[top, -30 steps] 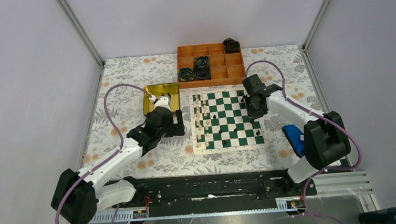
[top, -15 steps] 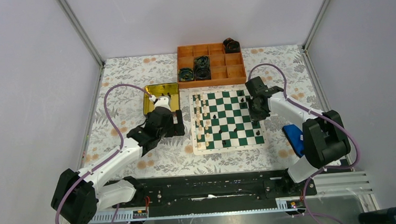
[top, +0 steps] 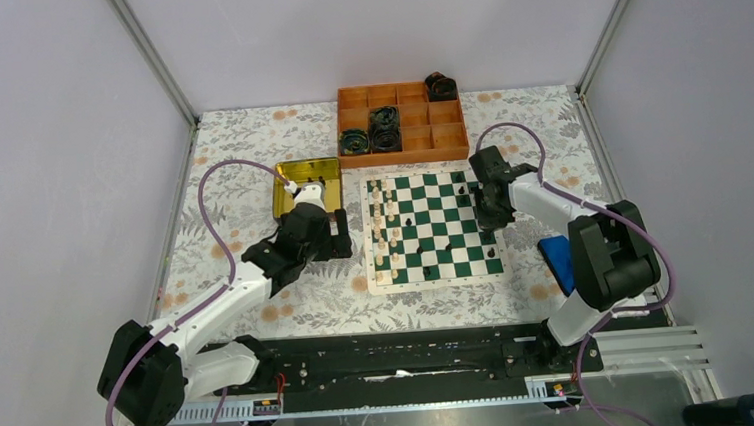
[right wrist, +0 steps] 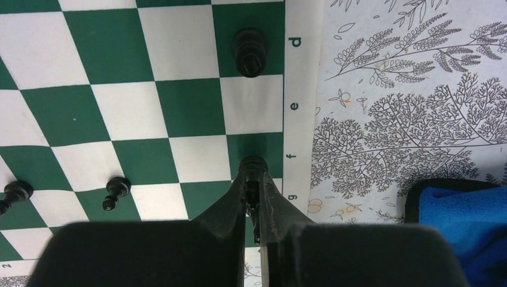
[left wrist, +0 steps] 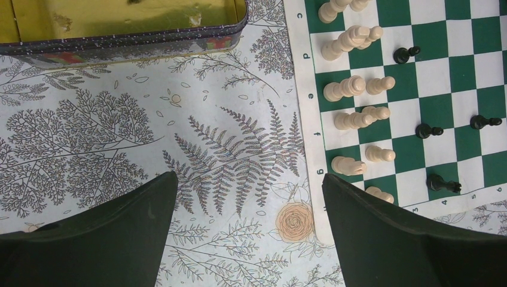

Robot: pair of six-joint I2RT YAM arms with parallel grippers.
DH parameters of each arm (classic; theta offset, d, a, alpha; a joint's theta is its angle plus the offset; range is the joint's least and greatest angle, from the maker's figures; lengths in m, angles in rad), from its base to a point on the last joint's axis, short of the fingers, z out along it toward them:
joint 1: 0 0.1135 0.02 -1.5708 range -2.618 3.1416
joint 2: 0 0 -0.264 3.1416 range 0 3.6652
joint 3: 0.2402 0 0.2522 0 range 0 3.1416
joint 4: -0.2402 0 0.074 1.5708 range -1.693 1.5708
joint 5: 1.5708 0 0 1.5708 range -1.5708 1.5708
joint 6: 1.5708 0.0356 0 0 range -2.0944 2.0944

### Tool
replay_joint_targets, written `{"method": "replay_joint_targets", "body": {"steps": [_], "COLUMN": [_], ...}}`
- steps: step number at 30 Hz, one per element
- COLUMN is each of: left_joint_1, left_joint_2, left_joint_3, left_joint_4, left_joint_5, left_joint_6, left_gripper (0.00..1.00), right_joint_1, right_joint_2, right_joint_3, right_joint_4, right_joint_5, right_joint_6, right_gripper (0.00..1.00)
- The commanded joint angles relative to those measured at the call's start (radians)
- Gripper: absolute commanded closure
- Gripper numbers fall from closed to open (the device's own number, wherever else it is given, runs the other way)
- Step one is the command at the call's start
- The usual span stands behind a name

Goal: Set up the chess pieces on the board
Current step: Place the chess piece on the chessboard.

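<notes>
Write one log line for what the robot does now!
right gripper: shut on tiny black chess piece, at edge of green-and-white chessboard mat | left gripper: open, over floral tablecloth

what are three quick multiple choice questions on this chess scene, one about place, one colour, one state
1. Where do the cream-white pieces stand?
A) along the left side of the board in the top view
B) in the orange tray
C) in the yellow tin

2. What colour is the piece in the right gripper?
A) cream
B) red
C) black

3. How is the left gripper?
A) shut on a piece
B) open, holding nothing
C) shut on a cable roll

Answers: 1 A, they fill the board's two left columns; 2 C, a black piece sits pinched at its tip in the right wrist view; 3 B, its jaws stand wide apart over the floral cloth.
</notes>
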Motion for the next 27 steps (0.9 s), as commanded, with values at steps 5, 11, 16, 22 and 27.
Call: {"method": "replay_joint_targets", "body": {"steps": [5, 11, 16, 22, 27], "left_joint_1": [-0.007, -0.007, -0.007, -0.007, -0.007], "left_joint_2": [0.01, 0.012, 0.013, 0.017, 0.02], "left_joint_3": [0.027, 0.027, 0.026, 0.026, 0.028], "left_joint_4": [0.011, 0.011, 0.01, 0.011, 0.011], "left_joint_5": [-0.015, -0.016, -0.016, -0.013, -0.012], "left_joint_6": [0.021, 0.019, 0.019, 0.02, 0.019], "left_gripper": [0.01, 0.01, 0.01, 0.01, 0.01], "right_joint_1": [-0.013, -0.015, -0.017, -0.017, -0.015], "right_joint_2": [0.015, 0.02, 0.024, 0.011, -0.025], "right_joint_3": [-0.008, -0.012, -0.012, -0.004, 0.024], "right_joint_4": [0.031, 0.036, 0.036, 0.033, 0.016], "right_joint_5": [-0.009, -0.013, -0.017, -0.018, -0.012], "right_joint_6": [0.004, 0.003, 0.004, 0.002, -0.006], "right_gripper": [0.93, 0.88, 0.76, 0.63, 0.62]}}
